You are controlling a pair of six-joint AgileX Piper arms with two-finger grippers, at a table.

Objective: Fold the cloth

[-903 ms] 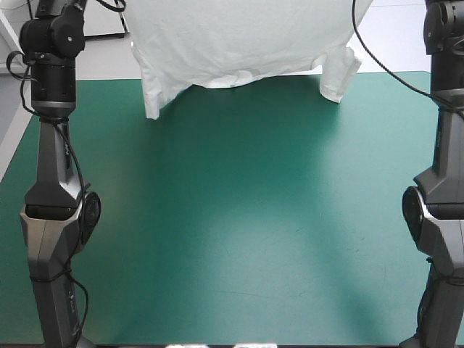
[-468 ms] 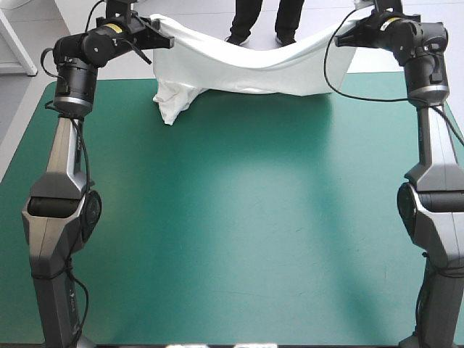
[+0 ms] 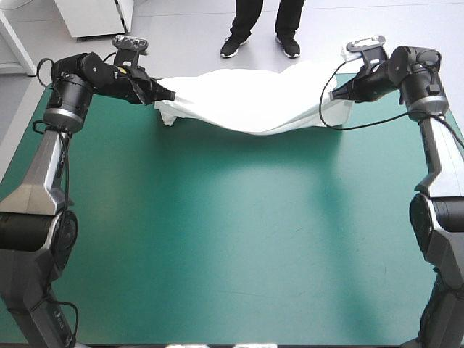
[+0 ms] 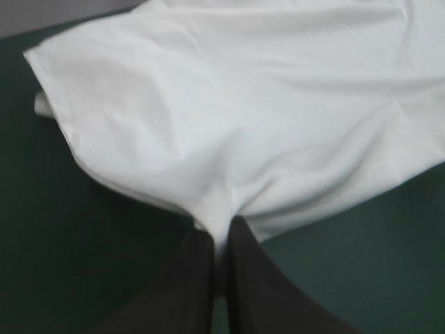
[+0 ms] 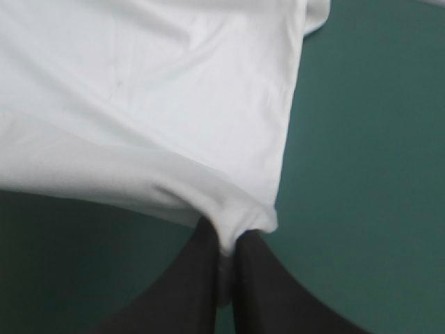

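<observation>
The white T-shirt (image 3: pixel 254 101) stretches in a sagging band across the far part of the teal-green table, its middle drooping onto the cover. My left gripper (image 3: pixel 168 95) pinches its left end well above the table and is shut on the cloth. At the other end my right gripper (image 3: pixel 335 94) is shut on the cloth too. In the left wrist view the black fingers (image 4: pixel 201 268) meet with white fabric (image 4: pixel 243 118) spreading ahead of them. The right wrist view shows the same: fingers (image 5: pixel 243 271) closed on a cloth edge (image 5: pixel 160 118), with teal-green cover beside it.
The teal-green cover (image 3: pixel 232 239) runs wide and bare from the shirt toward the near edge. The far table edge lies just behind the shirt.
Both arms have come down and forward from a raised hold. The shirt, earlier hanging high, now sags low with its middle on the table.
</observation>
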